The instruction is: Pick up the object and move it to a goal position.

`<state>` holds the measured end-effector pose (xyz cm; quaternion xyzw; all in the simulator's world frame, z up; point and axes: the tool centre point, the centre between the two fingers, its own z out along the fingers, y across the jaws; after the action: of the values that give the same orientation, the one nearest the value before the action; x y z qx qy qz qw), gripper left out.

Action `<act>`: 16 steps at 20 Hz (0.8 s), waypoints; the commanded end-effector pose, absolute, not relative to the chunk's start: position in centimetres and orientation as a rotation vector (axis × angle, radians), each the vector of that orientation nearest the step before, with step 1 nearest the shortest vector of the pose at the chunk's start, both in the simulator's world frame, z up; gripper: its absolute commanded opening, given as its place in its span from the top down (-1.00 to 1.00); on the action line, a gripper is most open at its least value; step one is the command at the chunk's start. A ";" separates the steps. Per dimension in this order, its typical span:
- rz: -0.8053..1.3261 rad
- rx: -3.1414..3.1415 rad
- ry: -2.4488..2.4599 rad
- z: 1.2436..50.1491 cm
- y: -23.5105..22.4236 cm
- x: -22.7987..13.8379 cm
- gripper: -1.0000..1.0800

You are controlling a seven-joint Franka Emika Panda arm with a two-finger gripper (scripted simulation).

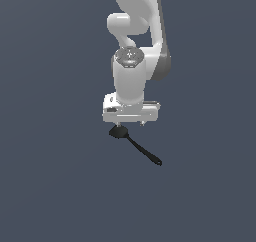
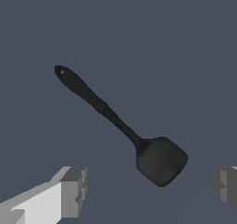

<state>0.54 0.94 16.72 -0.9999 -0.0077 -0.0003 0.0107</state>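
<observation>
The object is an all-black spoon-like utensil [image 1: 135, 145] lying flat on the dark grey floor. Its rounded flat head [image 1: 119, 132] is just below the hand, and its thin handle runs out to the exterior view's right. My gripper [image 1: 130, 122] points straight down above the head end, open and empty. In the wrist view the utensil [image 2: 111, 116] lies diagonally. Its head [image 2: 162, 160] sits between my two widely spread fingers [image 2: 74, 190], closer to the right one. Nothing touches the utensil.
The plain dark grey floor [image 1: 50, 186] fills both views. The white arm [image 1: 135, 31] rises behind the hand. No goal marker shows.
</observation>
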 end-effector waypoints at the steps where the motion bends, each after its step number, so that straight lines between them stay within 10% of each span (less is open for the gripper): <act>1: -0.001 -3.120 -0.024 16.7 0.9 0.5 -0.92; 16: 0.007 -3.088 -0.021 15.9 2.6 0.1 -0.92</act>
<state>0.05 2.63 15.93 -0.9996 -0.0055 0.0023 0.0273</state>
